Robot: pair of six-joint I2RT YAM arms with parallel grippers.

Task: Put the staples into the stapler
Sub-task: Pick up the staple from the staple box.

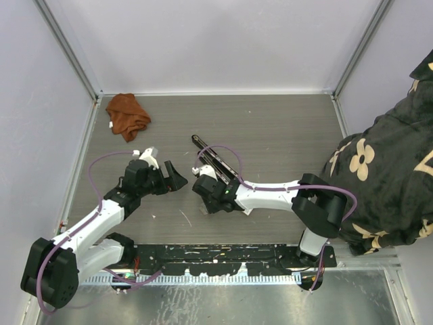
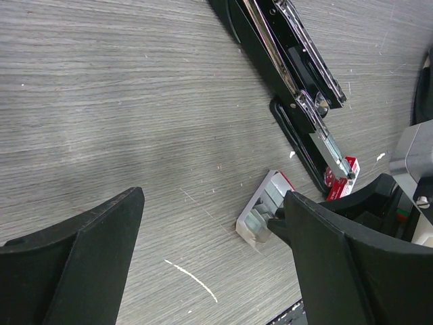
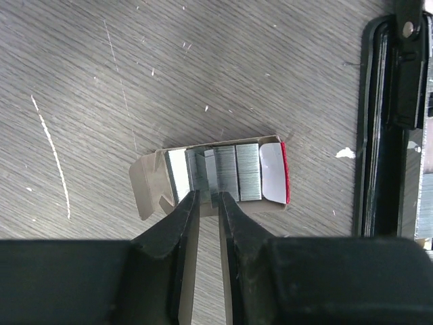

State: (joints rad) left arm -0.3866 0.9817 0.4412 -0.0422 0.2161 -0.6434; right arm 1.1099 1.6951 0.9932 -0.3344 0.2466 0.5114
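The staples are silvery strips lying in a small grey tray with a white, red-edged flap. My right gripper reaches into the tray, its fingertips close together on either side of one raised strip but not yet gripping it. The black stapler lies opened out to the right, its chrome channel showing in the left wrist view. A red-and-white box sits by its tip. My left gripper hovers open left of the tray, holding nothing. From above, the left gripper faces the right gripper.
A crumpled brown cloth lies at the back left of the grey wood table. A large black floral cloth bulges in at the right edge. White walls close in three sides.
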